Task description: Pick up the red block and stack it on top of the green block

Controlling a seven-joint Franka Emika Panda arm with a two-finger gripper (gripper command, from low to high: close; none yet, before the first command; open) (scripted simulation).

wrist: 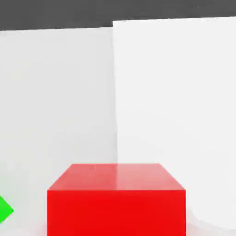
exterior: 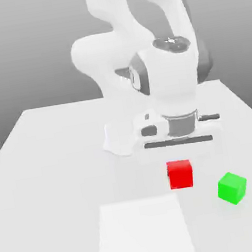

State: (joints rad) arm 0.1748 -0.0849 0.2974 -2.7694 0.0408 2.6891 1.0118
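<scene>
The red block is held square-on in the gripper, above the table, a cube with no long axis. The green block rests near it, toward the exterior view's right, turned corner-forward. The tool is closed on the red block.

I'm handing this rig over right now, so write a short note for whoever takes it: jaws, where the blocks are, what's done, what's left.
Gripper: the hand hangs low over the table, the jaws closed on the red block.
Red block: in the gripper, lifted off the table, close in the hand view.
Green block: on the table toward the exterior view's right of the red one, apart from it, nothing on top.
Done: red grasped and lifted.
Left: stack red on green.
</scene>
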